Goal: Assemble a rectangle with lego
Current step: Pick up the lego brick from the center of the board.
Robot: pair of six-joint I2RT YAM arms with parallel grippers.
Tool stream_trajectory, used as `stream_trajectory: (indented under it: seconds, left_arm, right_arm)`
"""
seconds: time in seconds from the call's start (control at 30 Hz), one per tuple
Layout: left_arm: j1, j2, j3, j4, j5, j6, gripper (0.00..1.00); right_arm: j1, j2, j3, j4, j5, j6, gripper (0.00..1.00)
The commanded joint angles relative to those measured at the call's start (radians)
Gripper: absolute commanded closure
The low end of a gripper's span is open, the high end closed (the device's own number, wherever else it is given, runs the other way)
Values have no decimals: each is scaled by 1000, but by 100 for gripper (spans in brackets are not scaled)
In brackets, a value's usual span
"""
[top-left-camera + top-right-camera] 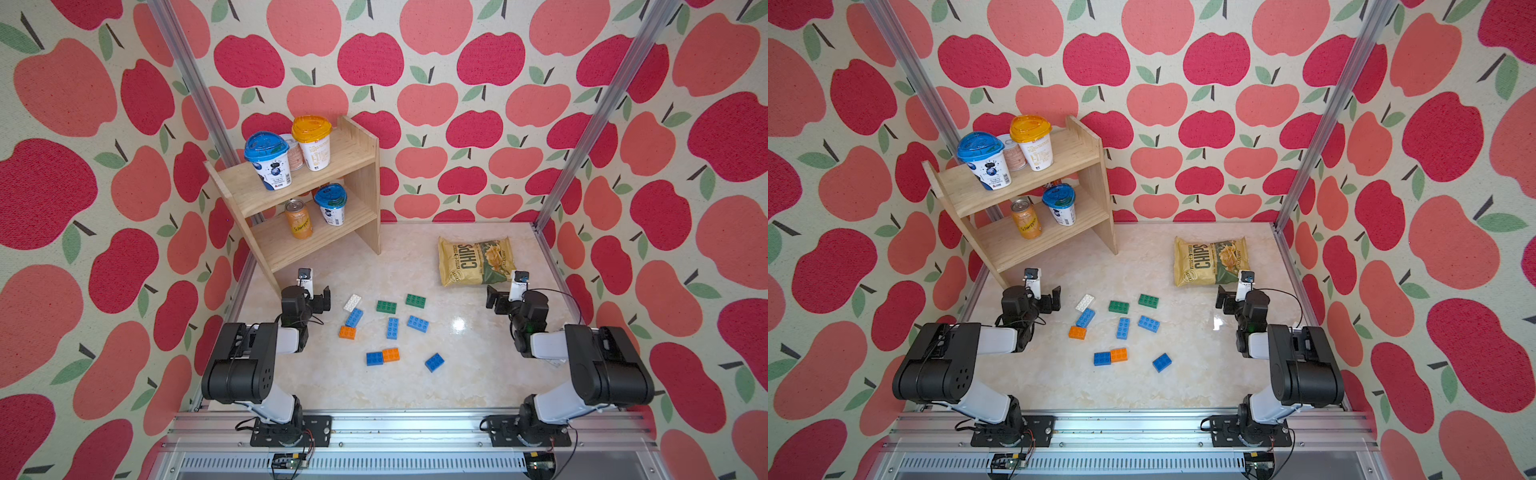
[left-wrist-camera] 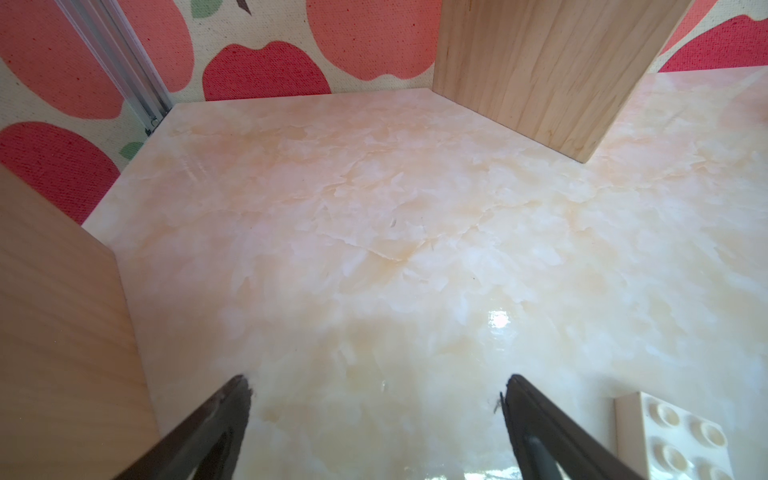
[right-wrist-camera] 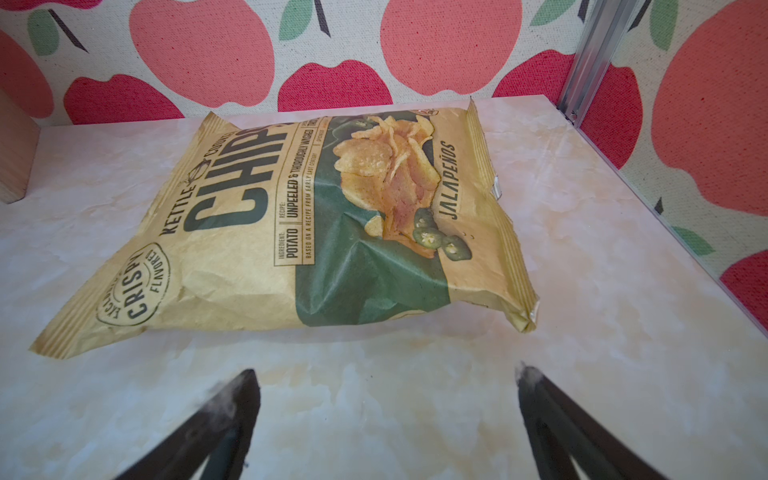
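ten loose lego bricks (image 1: 392, 328) lie between the left gripper (image 2: 374, 390) and right gripper (image 3: 386, 382), both spread wide and empty, a white brick (image 2: 673, 440) just beside the left.

We had our left arm (image 1: 245, 365) folded at the elbow, forearm reaching inward. Its wrist was bent so that the left claw (image 1: 321, 300) sat low and pointed away from the base. In the wrist view its fingers (image 2: 208, 419) stood spread wide apart, closed on nothing. Our right arm (image 1: 602, 365) mirrored that pose on the opposite side, elbow raised, with the right claw (image 1: 494, 297) likewise low and facing away from its base. Its fingers (image 3: 224, 411) were spread equally wide, touching nothing. The two claws sat well apart.
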Motion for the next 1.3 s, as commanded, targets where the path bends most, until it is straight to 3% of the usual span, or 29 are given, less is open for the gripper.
stream_trajectory:
  seconds: [0.0,0.7,0.77,0.97,1.07,1.2,1.27]
  left_arm:
    - [-1,6,-1,15,-10,4,3]
    - [32,-43,28,-75,50,-21,3]
    - [33,-69,34,-107,57,-17,3]
    - [26,-158,33,-172,33,-18,3]
    - [15,-214,29,-202,-1,-18,3]
    - [-18,-276,25,-238,-56,-22,3]
    - [-41,-305,24,-250,-76,-27,3]
  right_arm:
    - [-3,4,10,12,-7,-13,0]
    - [0,-12,20,-18,18,-6,0]
    - [4,-25,25,-31,59,-1,0]
    - [9,-109,162,-379,195,44,0]
    - [21,-156,167,-463,252,84,0]
    - [76,-258,141,-561,377,150,0]
    - [131,-312,139,-629,501,154,0]
